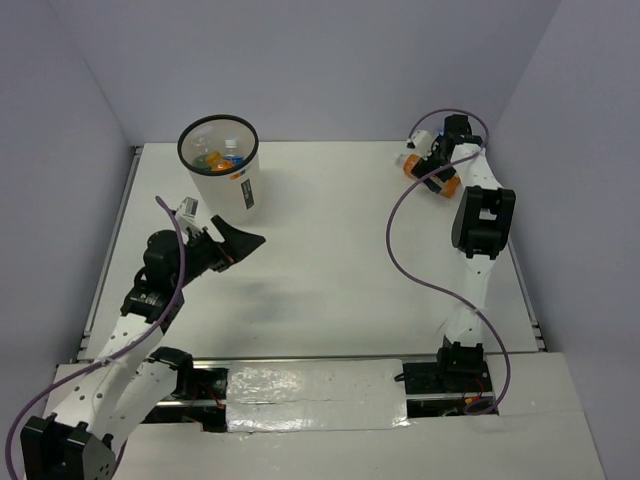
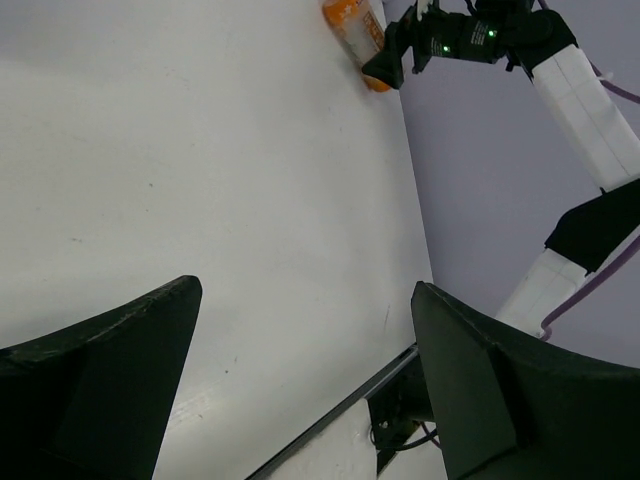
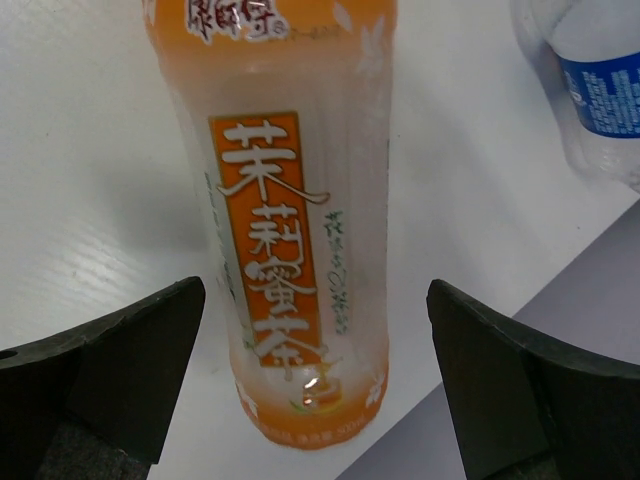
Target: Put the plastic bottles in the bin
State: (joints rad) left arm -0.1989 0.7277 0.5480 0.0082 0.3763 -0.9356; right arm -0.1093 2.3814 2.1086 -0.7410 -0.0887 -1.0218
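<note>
The white bin (image 1: 235,192) with a black rim stands at the back left and holds an orange bottle (image 1: 206,158) and a blue-labelled one (image 1: 233,155). At the back right, an orange-filled bottle (image 1: 409,163) lies on the table by the wall. My right gripper (image 1: 426,165) is over it, open. In the right wrist view the bottle (image 3: 290,230) lies between the spread fingers (image 3: 110,360), untouched. A clear bottle with a blue label (image 3: 600,95) lies beside it (image 1: 421,134). My left gripper (image 1: 238,232) is open and empty, just in front of the bin.
The purple-grey side wall (image 3: 560,400) runs right beside the orange bottle. The left wrist view shows bare white table (image 2: 200,180), its front rail (image 2: 340,410), and the right arm (image 2: 580,90) far off over the orange bottle (image 2: 352,25).
</note>
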